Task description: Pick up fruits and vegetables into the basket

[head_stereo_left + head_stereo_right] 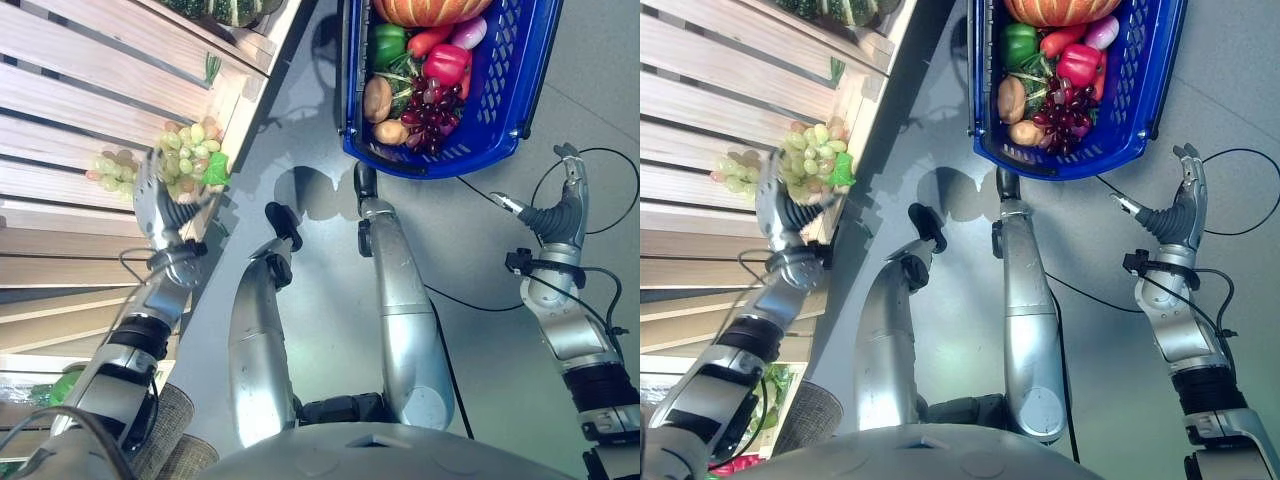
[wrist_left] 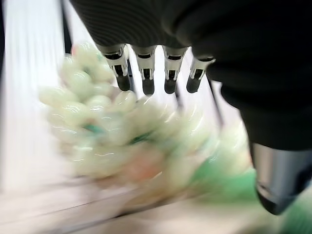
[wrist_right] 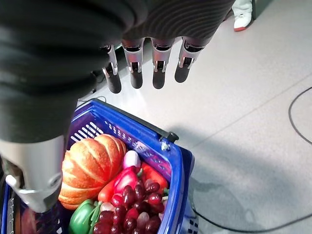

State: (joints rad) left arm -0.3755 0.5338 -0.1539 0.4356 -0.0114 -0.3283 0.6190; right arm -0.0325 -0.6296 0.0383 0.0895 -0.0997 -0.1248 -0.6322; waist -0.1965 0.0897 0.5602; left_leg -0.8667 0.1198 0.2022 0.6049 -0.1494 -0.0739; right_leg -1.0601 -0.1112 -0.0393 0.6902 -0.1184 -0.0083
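L hand (image 1: 152, 192) is up at the edge of the wooden slatted shelf (image 1: 60, 110), against a bunch of green grapes (image 1: 190, 155) w/ a green leaf at the shelf's edge. In the L wrist view its fingers (image 2: 146, 73) reach fairly straight over the bunch, thumb apart on the other side, grapes lying between; can't tell if they actually press on the fruit, no curl round it visible. The bunch (image 1: 112, 170) runs on under the hand, further in on the shelf. A dark green striped squash (image 1: 232, 10) sits on a higher slat.

The blue basket (image 1: 520, 70) stands on the grey floor (image 1: 300, 120), well apart from the shelf, w/ an orange pumpkin (image 3: 90, 165), green pepper (image 1: 388, 42), red pepper (image 1: 446, 62), a small purple-white veg (image 3: 131, 158), two brown potatoes (image 1: 378, 98) and dark red grapes (image 1: 432, 115) inside.

R hand (image 1: 568, 190) hangs over the floor near the basket's corner, fingers (image 3: 134, 73) straight and relaxed, thumb out, holding nothing. A person's white shoe (image 3: 242, 19) shows on the floor further off.
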